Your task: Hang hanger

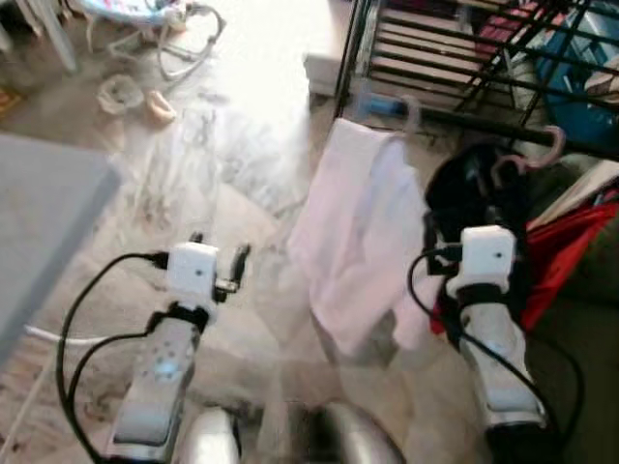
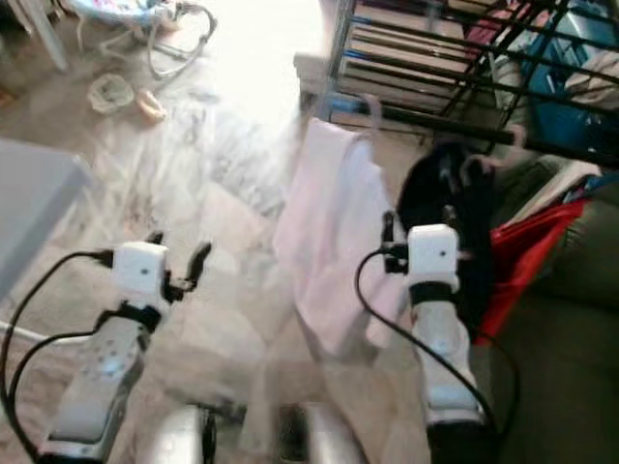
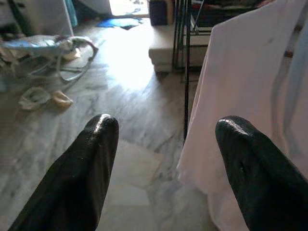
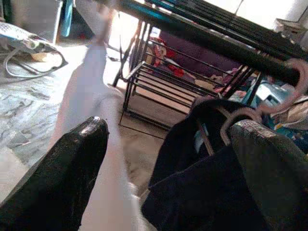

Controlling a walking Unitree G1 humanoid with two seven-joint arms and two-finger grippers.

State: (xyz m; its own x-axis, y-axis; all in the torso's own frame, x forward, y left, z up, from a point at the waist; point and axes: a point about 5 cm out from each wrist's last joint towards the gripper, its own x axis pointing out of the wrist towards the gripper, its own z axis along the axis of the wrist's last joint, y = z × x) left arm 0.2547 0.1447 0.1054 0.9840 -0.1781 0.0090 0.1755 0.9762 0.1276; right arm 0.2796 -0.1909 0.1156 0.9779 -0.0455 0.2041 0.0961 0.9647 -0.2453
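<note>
A pale pink garment (image 1: 356, 217) hangs on a hanger whose hook (image 1: 411, 111) sits at the black rail (image 1: 503, 130) of a drying rack. Beside it on the right hangs a black garment (image 1: 474, 193) with a pink hanger hook (image 1: 549, 145) at the rail. My right gripper (image 4: 173, 127) is open and raised in front of the black garment (image 4: 202, 192), its fingers wide apart, with a hanger hook (image 4: 231, 122) beyond the right finger. Lower left over the floor, my left gripper (image 1: 219, 249) is open and holds nothing. In the left wrist view the pink garment (image 3: 250, 96) lies beside one finger.
A red garment (image 1: 571, 242) and a green cushion (image 1: 590, 338) lie to the right. The rack's black shelves (image 1: 435, 48) stand behind the rail. A grey surface (image 1: 39, 213) is at the left; a baby bouncer (image 1: 145, 14) and a bowl (image 1: 121, 92) sit on the marble floor.
</note>
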